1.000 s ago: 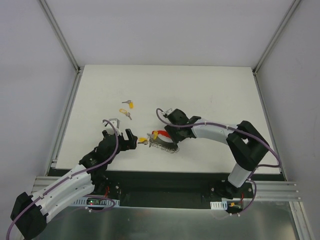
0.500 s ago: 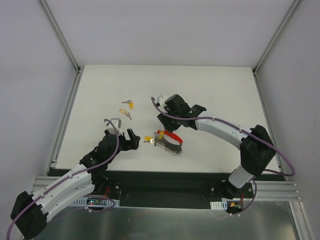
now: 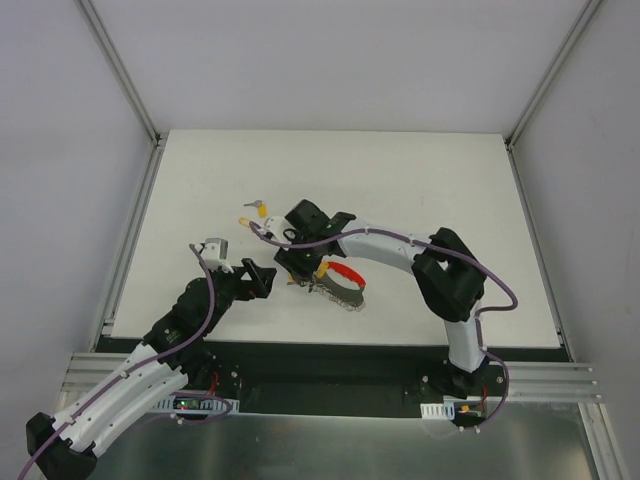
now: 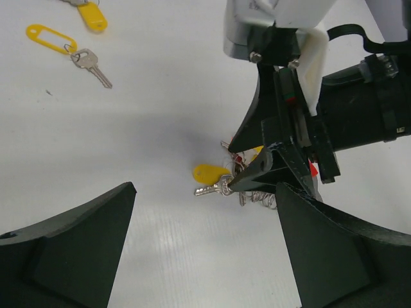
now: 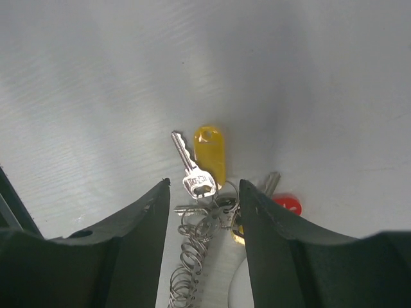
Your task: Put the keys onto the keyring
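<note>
Hovering over the keyring (image 3: pixel 345 278), the right gripper (image 5: pixel 203 185) has its fingers part-way apart, clamping nothing that I can make out. A silver key (image 5: pixel 186 160) lies right in the gap, blade toward 11 o'clock and head toward 5 in the wrist view, its yellow tag (image 5: pixel 210 154) just beside it. The left gripper (image 4: pixel 205 187), spread wide and empty, sits near the ring's 9 o'clock seen from above. Two loose keys (image 3: pixel 262 209) lie on the table (image 3: pixel 420 180) toward 11, well apart from the ring; the right arm looks nearer them.
</note>
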Motion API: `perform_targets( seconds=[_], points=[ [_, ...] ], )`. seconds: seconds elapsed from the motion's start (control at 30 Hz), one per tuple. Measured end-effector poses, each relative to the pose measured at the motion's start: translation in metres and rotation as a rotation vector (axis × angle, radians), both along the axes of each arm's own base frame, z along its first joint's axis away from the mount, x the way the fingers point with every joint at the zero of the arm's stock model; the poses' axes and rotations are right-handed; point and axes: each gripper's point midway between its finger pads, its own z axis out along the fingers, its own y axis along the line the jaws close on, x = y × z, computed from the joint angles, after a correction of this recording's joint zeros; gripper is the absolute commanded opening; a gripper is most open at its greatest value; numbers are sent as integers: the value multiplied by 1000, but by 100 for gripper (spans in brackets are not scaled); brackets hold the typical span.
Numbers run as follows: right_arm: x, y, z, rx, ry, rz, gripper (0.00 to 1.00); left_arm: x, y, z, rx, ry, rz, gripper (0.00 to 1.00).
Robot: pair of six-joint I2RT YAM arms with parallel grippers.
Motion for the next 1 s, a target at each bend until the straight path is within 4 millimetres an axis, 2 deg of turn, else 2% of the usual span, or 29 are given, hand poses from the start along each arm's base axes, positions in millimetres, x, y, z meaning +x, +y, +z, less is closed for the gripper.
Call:
perform_targets(
  seconds=[0.2,0.4,0.53,0.6,0.67,0.7,0.8,0.9,1.0],
  points=[
    [2,16,-15,-15,-3,65,53,-3,1,-4,11,15,-7,91],
    [-2,16,-34,-58,8,108,55,-5,-1,-8,17,29,-24,90],
    [-7,17,-35,-74,3,142,53,-6,0,-6,14,21,-26,90],
    [-9,17,-36,-84,-7,158,49,-6,0,-3,8,12,-26,90],
    [-9,17,-36,-94,-22,167,36,-7,0,-2,5,7,-27,90],
    [-9,17,-36,-99,-30,172,24,-7,0,-2,4,6,-27,90],
    [-9,17,-37,-106,-41,182,8,-7,0,-2,6,8,-29,90],
    [-9,21,-32,-96,-53,190,1,-7,0,-2,7,9,-30,90],
    [-11,24,-30,-91,-57,198,1,-7,-1,-3,7,10,-31,90]
  ],
)
